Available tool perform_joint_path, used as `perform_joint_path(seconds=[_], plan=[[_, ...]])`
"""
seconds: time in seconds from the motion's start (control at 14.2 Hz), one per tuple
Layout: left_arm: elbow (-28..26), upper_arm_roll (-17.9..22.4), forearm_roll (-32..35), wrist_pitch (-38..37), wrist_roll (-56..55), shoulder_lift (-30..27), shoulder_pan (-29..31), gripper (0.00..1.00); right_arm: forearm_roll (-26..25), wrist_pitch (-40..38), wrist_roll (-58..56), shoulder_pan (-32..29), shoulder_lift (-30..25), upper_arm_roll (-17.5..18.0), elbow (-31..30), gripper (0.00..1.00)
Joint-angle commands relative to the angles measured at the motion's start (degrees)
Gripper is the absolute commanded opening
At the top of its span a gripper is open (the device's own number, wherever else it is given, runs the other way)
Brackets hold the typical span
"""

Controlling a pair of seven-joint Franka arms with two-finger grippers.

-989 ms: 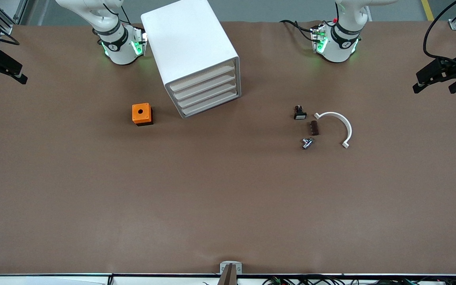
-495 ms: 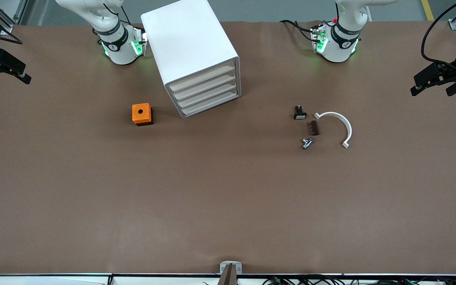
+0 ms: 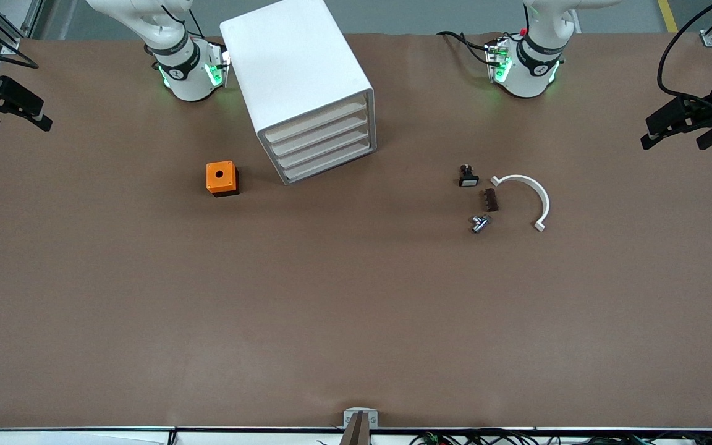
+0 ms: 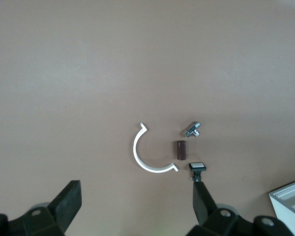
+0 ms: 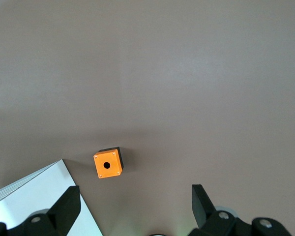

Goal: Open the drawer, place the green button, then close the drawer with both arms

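The white cabinet (image 3: pixel 297 74) stands between the two arm bases. Its lowest drawer (image 3: pixel 329 167) is pushed in, like the three above it. A button shows in the front and left wrist views. My left gripper (image 3: pixel 677 137) hangs open over the table's edge at the left arm's end. In the left wrist view the left gripper (image 4: pixel 136 191) has bare table between its fingers. My right gripper (image 3: pixel 19 123) hangs open over the table's edge at the right arm's end. The right wrist view shows the right gripper (image 5: pixel 135 192) empty, with the cabinet's corner (image 5: pixel 34 196) beside it.
An orange cube (image 3: pixel 220 177) with a round hole sits beside the cabinet, toward the right arm's end. Toward the left arm's end lie a black part with a white cap (image 3: pixel 468 177), a brown block (image 3: pixel 491 199), a silvery part (image 3: pixel 479 223) and a white curved strip (image 3: pixel 532 194).
The right gripper has drifted slightly inward over the table's end, and both grippers stay open. Nothing on the table has moved.
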Motion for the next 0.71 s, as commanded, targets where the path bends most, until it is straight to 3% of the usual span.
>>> perform_joint_path(seconds=[0.0, 0.64], plan=[[1.25, -0.2, 1.04, -0.93, 0.47, 0.32, 0.17, 1.0, 0.42, 0.06, 1.29, 0.43, -1.5, -0.09, -1.19, 1.0], [1.25, -0.11, 0.95, -0.93, -0.23, 0.76, 0.17, 1.0, 0.33, 0.06, 1.2, 0.25, -1.5, -0.17, -1.28, 1.0]])
